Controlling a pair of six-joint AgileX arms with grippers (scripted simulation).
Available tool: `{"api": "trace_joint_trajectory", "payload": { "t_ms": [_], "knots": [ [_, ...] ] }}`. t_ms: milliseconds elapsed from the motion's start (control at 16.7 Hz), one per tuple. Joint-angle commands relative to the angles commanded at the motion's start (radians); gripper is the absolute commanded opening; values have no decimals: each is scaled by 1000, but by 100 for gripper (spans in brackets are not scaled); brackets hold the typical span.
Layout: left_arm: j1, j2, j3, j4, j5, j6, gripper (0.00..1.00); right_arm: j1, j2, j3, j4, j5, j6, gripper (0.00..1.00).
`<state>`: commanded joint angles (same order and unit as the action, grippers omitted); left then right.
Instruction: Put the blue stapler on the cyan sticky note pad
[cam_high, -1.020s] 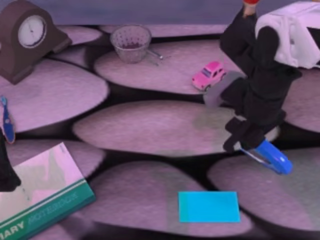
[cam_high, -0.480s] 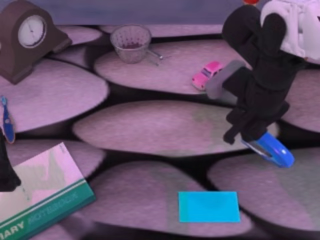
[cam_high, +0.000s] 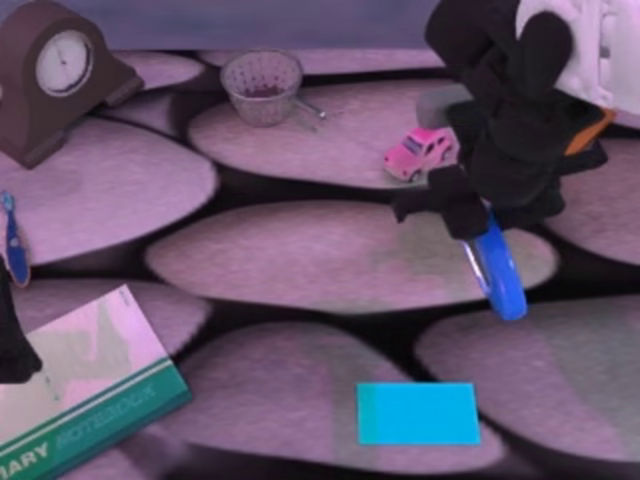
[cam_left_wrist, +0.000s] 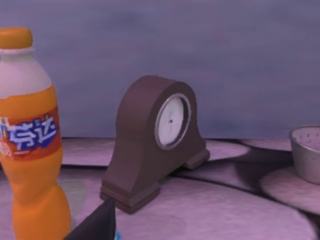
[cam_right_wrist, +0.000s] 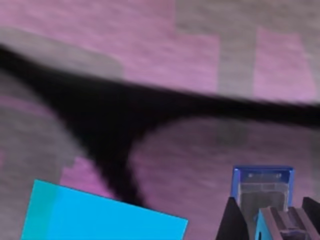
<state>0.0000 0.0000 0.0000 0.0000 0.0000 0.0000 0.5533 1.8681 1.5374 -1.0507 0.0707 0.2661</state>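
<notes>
**Right arm carries stapler, pad still ahead**

Left to right in top view. Mantel clock (cam_high: 55, 75) far left at the back; orange soda bottle (cam_left_wrist: 30, 140) shows only in the left wrist view, beside the clock. Thin blue loop-handled tool (cam_high: 12, 240) at the left edge. Left end effector (cam_high: 15, 345) parked at the left edge by the green-and-white notebook (cam_high: 85, 395); cannot tell whether its fingers are apart. Metal strainer (cam_high: 262, 88) back centre. Pink toy car (cam_high: 418, 152) right of centre, near the right arm.

Right end effector (cam_high: 470, 215) is clamped on the blue stapler (cam_high: 498, 270), which looks lifted off the counter (cam_high: 280, 255). Stapler's long axis runs roughly front-to-back, free end pointing toward the front edge. Right wrist view shows the stapler's end (cam_right_wrist: 262, 185) between the fingers.

Cyan sticky note pad (cam_high: 418, 413) lies flat near the front edge, bare, nearer the front than the end effector and a little to its left. Stapler and pad apart. The right arm is much the nearer. Judgement: transport step; next move carries the stapler forward and slightly left, then lowers it.
</notes>
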Motion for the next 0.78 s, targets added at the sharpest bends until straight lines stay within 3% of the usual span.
{"api": "trace_joint_trajectory", "payload": {
  "t_ms": [420,780],
  "knots": [
    [0,0,0,0,0,0,100,58,-40,-43,10,43,867,0],
    [0,0,0,0,0,0,100,109,-80,-125,-55,31,1482,0]
  ]
}}
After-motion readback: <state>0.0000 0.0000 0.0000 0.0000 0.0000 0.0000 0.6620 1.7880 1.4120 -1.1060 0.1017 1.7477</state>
